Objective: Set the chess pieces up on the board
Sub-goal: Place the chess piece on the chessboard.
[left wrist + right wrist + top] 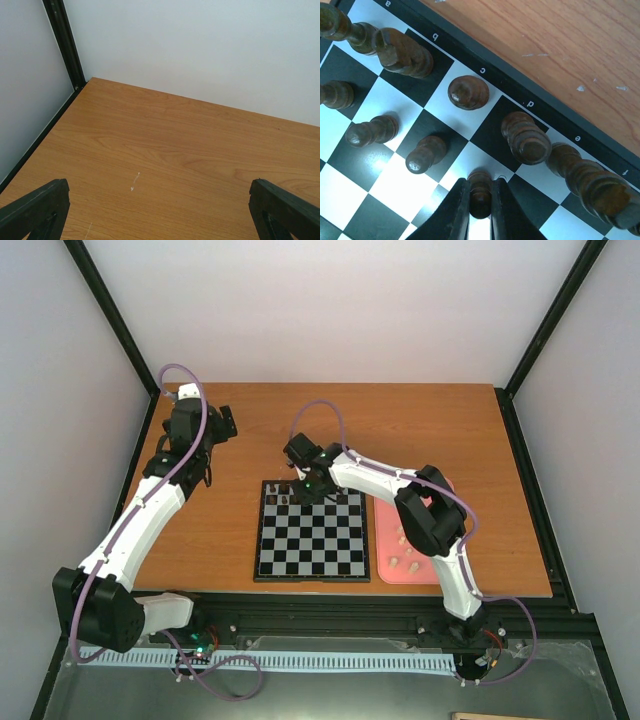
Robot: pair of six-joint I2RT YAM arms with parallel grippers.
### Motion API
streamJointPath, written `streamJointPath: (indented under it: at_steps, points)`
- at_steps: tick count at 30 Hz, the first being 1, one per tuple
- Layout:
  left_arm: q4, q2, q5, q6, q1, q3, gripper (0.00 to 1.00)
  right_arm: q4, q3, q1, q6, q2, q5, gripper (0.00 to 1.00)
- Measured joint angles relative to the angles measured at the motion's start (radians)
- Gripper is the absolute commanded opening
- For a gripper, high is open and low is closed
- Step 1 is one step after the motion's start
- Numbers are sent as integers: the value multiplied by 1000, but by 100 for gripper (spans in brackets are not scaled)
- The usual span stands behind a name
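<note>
The right gripper [481, 196] is closed tightly on a dark pawn [480, 180] in the second row from the far edge of the board [310, 545]. Other dark chess pieces [468, 92] stand in the two far rows. The left gripper [160, 212] is wide open and holds nothing, above the bench [175, 150] near its far left corner. Pale pieces [410, 562] lie on the pink tray [382, 550], just right of the board.

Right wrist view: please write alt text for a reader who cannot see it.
The right pincer grips a dark pawn over the checkered board. Other dark pieces stand nearby, along its lettered edge, with the wooden table beyond.
</note>
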Motion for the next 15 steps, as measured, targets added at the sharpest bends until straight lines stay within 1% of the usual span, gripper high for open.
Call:
streamJointPath:
  at_steps: [15]
  points:
    - [2, 3, -3, 0, 0, 0, 100, -10, 37, 0, -5, 31, -3, 7]
